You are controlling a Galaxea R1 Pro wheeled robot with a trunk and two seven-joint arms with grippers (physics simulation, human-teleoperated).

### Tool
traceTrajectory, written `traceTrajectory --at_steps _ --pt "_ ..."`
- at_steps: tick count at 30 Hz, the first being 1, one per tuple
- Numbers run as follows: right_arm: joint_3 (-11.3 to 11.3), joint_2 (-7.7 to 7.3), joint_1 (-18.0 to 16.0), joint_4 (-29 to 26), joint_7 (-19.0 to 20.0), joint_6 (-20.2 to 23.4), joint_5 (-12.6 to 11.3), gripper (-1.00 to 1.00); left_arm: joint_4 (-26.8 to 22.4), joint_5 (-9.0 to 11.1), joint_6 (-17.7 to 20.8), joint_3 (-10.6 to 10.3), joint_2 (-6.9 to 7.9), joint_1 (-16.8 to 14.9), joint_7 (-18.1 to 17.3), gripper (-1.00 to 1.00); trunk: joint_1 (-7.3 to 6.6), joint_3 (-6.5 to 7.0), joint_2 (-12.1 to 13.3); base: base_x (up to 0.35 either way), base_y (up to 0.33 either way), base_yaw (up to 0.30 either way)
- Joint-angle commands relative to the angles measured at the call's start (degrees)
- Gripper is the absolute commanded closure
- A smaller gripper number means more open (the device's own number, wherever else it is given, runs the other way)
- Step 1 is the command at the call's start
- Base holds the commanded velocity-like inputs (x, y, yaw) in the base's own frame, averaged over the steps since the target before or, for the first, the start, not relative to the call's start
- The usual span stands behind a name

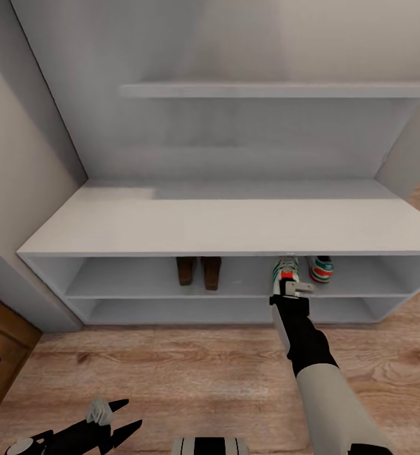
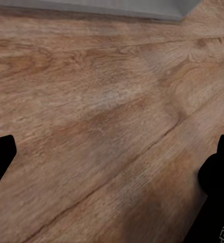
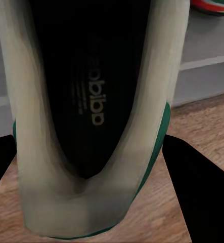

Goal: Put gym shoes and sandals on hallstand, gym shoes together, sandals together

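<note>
Currently the hallstand (image 1: 222, 224) is taking the last shoe: right gripper (image 1: 292, 289) is clamping the second gym shoe (image 1: 285, 270) by its heel at the upper shelf's front edge. Its mate (image 1: 321, 268) sits just beside, sandals (image 1: 198, 271) paired further along. Next: push deeper, release. Left gripper (image 1: 105, 418) is hanging spread and empty over the corridor floor (image 2: 106, 116).

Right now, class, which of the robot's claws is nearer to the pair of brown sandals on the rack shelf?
The right. The right claw is at the shelf front, beside the sandals, gripping a gym shoe. The left claw hangs low over the floor, well back.
</note>
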Motion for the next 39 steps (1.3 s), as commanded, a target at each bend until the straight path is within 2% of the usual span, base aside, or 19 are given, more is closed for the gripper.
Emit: traceTrajectory --at_steps 1,9,39 --pt "-0.1 0.06 0.0 -0.1 0.2 0.4 0.6 1.00 0.0 -0.3 -0.2 0.2 -0.03 0.0 -0.2 -1.00 0.02 -0.05 0.0 0.304 -0.073 0.000" --pt "-0.1 0.06 0.0 -0.1 0.2 0.4 0.6 1.00 0.0 -0.3 -0.2 0.5 0.00 0.1 -0.2 -1.00 0.02 -0.05 0.0 0.247 -0.113 0.000" --pt "-0.1 0.06 0.0 -0.1 0.2 0.4 0.6 1.00 0.0 -0.3 -0.2 0.7 0.00 0.1 -0.2 -1.00 0.02 -0.05 0.0 0.041 -0.031 0.000"
